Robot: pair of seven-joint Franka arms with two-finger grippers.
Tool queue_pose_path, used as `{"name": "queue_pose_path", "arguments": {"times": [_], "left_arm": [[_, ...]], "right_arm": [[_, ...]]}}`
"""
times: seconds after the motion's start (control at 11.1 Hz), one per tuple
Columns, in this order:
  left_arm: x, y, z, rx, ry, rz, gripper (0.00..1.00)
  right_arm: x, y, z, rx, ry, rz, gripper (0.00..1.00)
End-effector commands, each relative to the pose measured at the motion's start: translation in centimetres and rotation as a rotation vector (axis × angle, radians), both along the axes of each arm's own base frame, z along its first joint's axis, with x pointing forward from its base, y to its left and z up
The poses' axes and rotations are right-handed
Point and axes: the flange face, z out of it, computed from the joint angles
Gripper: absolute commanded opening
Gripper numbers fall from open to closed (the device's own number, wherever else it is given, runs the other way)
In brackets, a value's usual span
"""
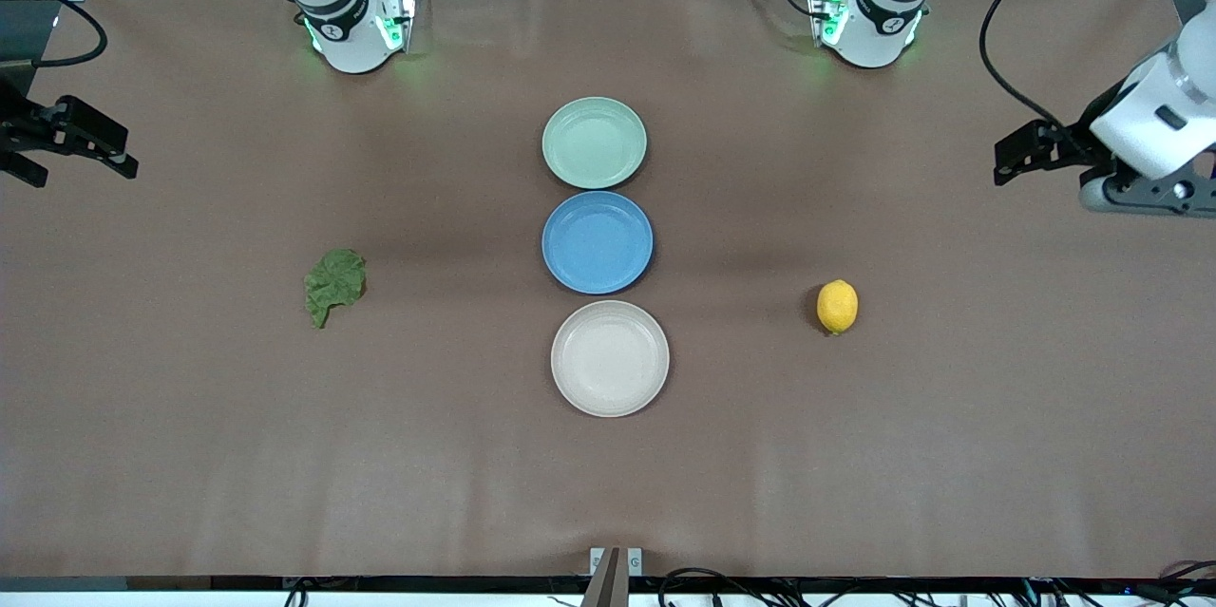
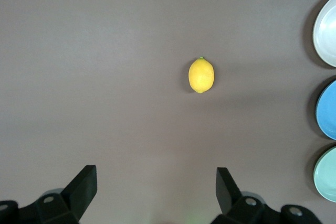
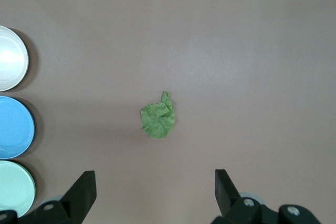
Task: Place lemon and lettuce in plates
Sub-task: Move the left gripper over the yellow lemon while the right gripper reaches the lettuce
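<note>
Both grippers hang jaws spread, left gripper (image 2: 156, 192) over the lemon (image 1: 837, 306), right gripper (image 3: 155, 192) over the lettuce (image 1: 334, 285), each seemingly lined up to drop and grasp, with the plates (image 1: 610, 358) empty mid-bench (image 1: 190, 455)

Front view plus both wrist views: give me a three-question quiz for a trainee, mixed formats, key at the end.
1. True or false: the lemon lies on the beige plate.
2. Multiple choice: which plate is nearest the front camera? A) mint plate B) blue plate C) beige plate
3. Fill in: the lettuce lies on the table toward the ____ arm's end.

Key
1. False: it lies on the bare table toward the left arm's end, below the left gripper, whose fingers are open.
2. C.
3. Right: it shows between the right gripper's open fingers in the right wrist view.
</note>
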Motion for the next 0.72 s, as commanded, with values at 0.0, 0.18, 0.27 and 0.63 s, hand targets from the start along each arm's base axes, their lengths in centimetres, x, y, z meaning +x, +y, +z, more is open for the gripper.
{"name": "queue_pose_path", "arguments": {"times": [0.0, 0.18, 0.27, 0.63], "left_arm": [[2.3, -2.4, -3.6, 0.017, 0.064, 0.035, 1.0], [4.1, -3.2, -7.3, -0.016, 0.097, 0.039, 1.0], [5.1, -3.6, -9.3, -0.022, 0.1, 0.043, 1.0], [7.9, -6.7, -17.8, -0.011, 0.109, 0.049, 1.0]], "right_arm": [[-0.6, -0.4, 0.7, 0.01, -0.003, 0.007, 1.0], [-0.5, -0.4, 0.3, 0.011, 0.003, 0.007, 1.0], [-0.5, -0.4, 0.2, 0.011, 0.008, 0.008, 1.0], [-0.7, 0.0, -2.0, 0.009, 0.065, 0.017, 1.0]]}}
